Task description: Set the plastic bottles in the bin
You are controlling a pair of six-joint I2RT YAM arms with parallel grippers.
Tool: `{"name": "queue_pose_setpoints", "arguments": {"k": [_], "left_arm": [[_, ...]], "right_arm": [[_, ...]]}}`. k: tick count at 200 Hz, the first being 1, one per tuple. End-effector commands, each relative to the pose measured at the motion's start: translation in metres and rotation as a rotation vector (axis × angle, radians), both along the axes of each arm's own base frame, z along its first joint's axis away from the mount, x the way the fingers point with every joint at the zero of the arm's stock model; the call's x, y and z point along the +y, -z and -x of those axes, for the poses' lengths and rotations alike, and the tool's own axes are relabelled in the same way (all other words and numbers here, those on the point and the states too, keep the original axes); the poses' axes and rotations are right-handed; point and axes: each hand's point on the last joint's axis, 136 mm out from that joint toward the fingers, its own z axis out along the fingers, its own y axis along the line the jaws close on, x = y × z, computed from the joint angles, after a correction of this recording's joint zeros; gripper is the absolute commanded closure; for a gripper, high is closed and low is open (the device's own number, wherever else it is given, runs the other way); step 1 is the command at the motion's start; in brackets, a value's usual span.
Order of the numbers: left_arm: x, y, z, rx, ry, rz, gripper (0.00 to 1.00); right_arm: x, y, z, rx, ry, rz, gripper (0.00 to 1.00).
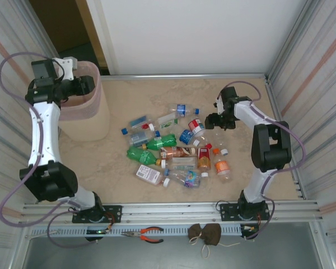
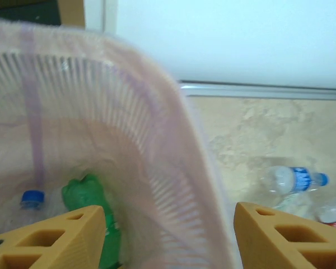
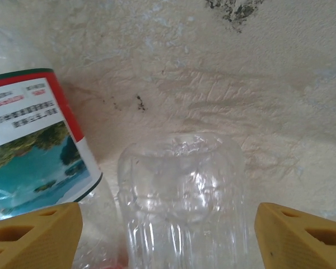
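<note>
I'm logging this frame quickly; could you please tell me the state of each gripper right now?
Left gripper: open, empty, over the bin.
Right gripper: open, around a clear bottle, not gripping.

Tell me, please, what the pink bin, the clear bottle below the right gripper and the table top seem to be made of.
Bin: thin translucent plastic, matte pale pink; light passes through its ribbed wall.
Clear bottle: thin transparent plastic, glossy, with bright highlights and moulded ridges.
Table top: beige veined surface, perhaps stone or a marble-look laminate; the pictures leave that open.
</note>
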Motion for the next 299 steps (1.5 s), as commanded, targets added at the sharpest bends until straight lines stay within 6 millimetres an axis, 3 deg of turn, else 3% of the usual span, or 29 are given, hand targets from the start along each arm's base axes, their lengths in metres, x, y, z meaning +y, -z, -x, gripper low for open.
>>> {"name": "queue_pose_setpoints", "arguments": {"k": [1, 87, 125, 169, 191, 224, 268, 299], "left_arm": [[-0.018, -0.022, 0.013, -0.058, 0.067, 0.080, 0.38], [-0.039, -0.047, 0.039, -0.143, 0.127, 0.186, 0.37], [-0.049, -0.049, 0.045, -0.158, 0.152, 0.211, 0.37], [-0.070, -0.054, 0.050, -0.171, 0.201, 0.222, 0.38], [-0.088, -0.058, 0.054, -0.188, 0.246, 0.217, 0.38], [-0.112, -0.061, 0.059, -0.221, 0.273, 0.155, 0.36], [-0.158, -0.077, 0.074, -0.264, 0.438, 0.260, 0.39], [-0.198, -0.086, 0.087, -0.325, 0.559, 0.292, 0.37]], "right_arm": [[-0.005, 0.007, -0.003, 0.031, -0.032, 0.052, 0.23], [-0.009, 0.038, -0.009, 0.105, -0.048, 0.076, 0.32], [-0.018, 0.031, -0.013, 0.080, -0.014, 0.065, 0.39], [-0.033, 0.006, -0.018, 0.014, 0.043, 0.037, 0.46], [-0.038, -0.019, -0.020, -0.051, 0.081, 0.000, 0.46], [-0.030, -0.074, -0.021, -0.195, 0.105, -0.104, 0.47], [0.007, -0.166, -0.017, -0.440, 0.073, -0.345, 0.48], [0.035, -0.231, -0.003, -0.611, 0.009, -0.478, 0.52]]}}
